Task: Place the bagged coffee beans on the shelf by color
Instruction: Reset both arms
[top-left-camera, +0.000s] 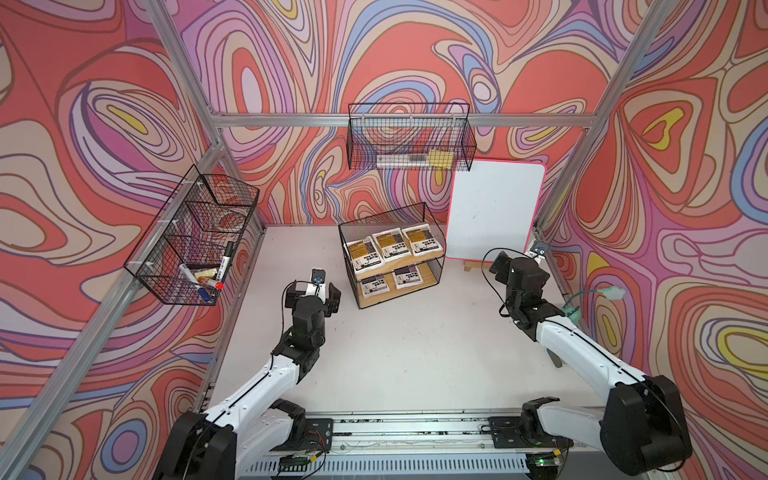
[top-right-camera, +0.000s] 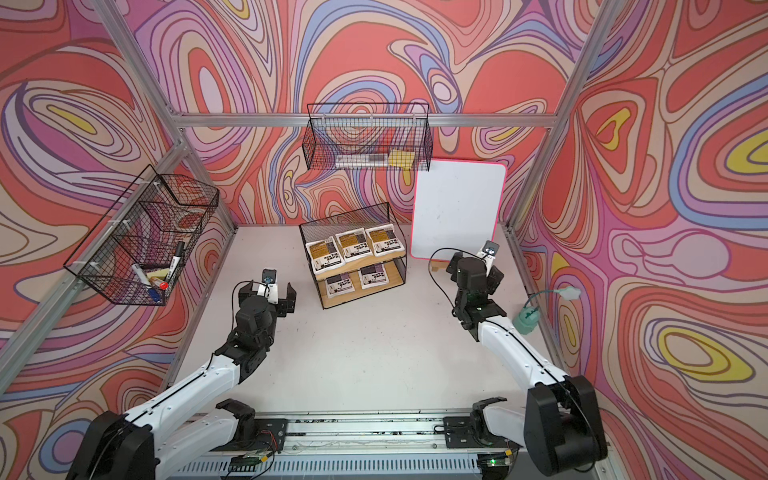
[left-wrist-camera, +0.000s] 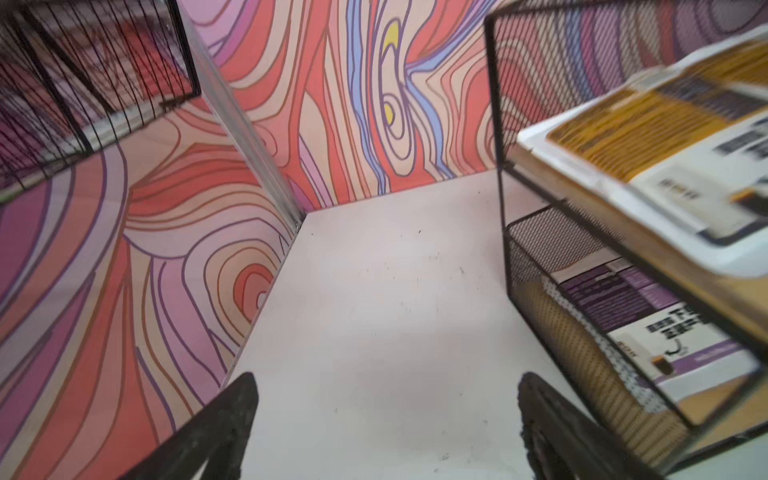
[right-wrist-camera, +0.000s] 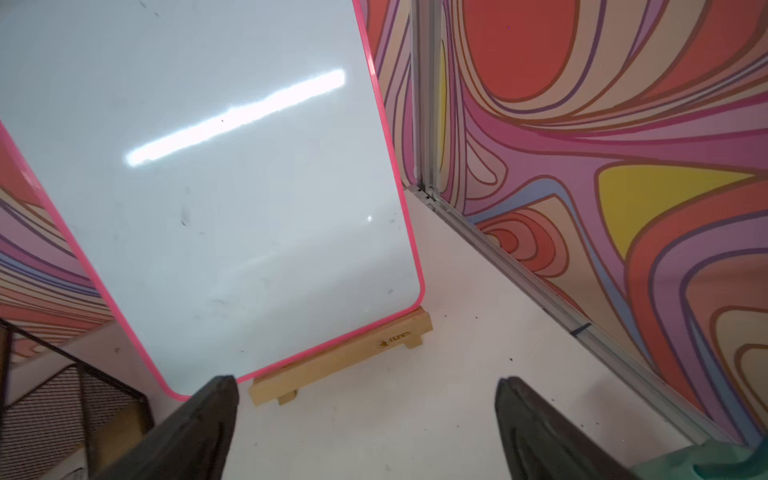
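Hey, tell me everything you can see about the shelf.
The shelf is a two-tier black wire frame with mesh sides and back and two light wooden boards. It stands upright on the white table, front open. Three yellow bags lie on the upper board, two purple bags on the lower.

Nothing is reading clearly anywhere. The yellow-orange pouches (top-left-camera: 392, 245) on the upper board of the shelf (top-left-camera: 374, 301) and the purple pouches (top-left-camera: 408, 276) below are showing black blocks of lettering, all too blurred to make out. The wooden stand (right-wrist-camera: 345, 357) under the whiteboard (right-wrist-camera: 208, 187) is carrying a small burned-in mark, and the black-capped marker (top-left-camera: 226, 259) in the wire basket (top-left-camera: 160, 216) is bearing dark print. Neither is legible.
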